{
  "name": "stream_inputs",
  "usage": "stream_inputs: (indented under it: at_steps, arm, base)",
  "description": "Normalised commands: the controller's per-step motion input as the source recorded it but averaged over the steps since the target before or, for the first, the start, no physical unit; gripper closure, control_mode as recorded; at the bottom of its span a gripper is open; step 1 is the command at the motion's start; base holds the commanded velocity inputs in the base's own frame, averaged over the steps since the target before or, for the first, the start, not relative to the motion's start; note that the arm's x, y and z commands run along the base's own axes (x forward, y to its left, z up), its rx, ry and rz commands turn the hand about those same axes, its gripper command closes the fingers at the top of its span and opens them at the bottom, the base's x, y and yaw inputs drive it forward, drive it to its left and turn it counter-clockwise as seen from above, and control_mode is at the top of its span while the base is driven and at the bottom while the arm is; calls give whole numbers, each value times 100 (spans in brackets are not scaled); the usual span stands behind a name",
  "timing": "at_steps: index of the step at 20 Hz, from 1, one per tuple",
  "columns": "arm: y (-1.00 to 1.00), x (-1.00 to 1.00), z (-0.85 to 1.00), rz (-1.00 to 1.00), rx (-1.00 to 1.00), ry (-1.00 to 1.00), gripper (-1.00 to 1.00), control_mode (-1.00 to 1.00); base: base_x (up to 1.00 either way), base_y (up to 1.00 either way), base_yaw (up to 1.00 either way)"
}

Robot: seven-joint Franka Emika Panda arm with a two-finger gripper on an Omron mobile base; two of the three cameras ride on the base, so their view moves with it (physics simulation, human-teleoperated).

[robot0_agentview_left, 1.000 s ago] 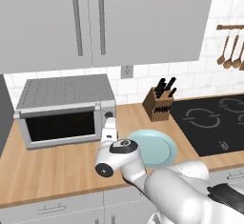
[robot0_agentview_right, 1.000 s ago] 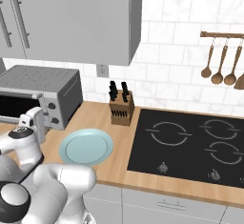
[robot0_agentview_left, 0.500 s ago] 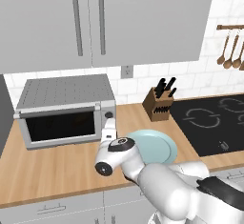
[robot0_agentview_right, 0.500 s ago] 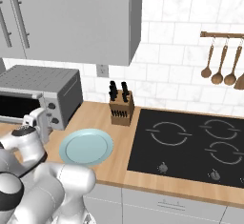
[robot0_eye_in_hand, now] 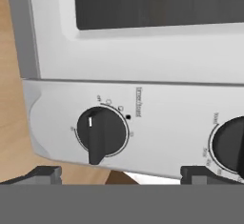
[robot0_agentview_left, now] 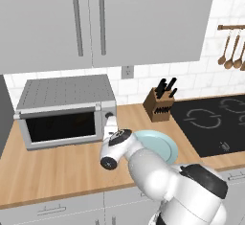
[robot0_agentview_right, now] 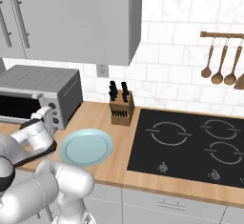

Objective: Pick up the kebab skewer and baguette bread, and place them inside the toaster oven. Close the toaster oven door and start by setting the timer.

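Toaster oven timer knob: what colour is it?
Black with a white pointer mark, on the knob; the hand view shows it best.

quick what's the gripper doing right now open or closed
Gripper: open, holding nothing, fingertips spread wide in front of the toaster oven timer knob.

We see the toaster oven panel close ahead, its black timer knob centred between our wide-open jaws, a second knob past the right one.
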Motion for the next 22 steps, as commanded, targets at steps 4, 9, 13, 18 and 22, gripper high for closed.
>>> stream_inputs:
  at_steps: [4, 9, 13, 18, 22]
  arm:
    - [0, 3, -21, 5, 0, 0, -100, -100]
    - [0, 0, -7, 5, 0, 0, -100, -100]
    - [2, 0, 0, 3, 0, -2, -100, -100]
    - [11, 0, 0, 1, 0, -2, -100, -100]
    - [22, 0, 0, 0, 0, -3, -100, -100]
  base:
    - [0, 0, 0]
    - [0, 0, 0]
    - [0, 0, 0]
    - [0, 0, 0]
    - [0, 0, 0]
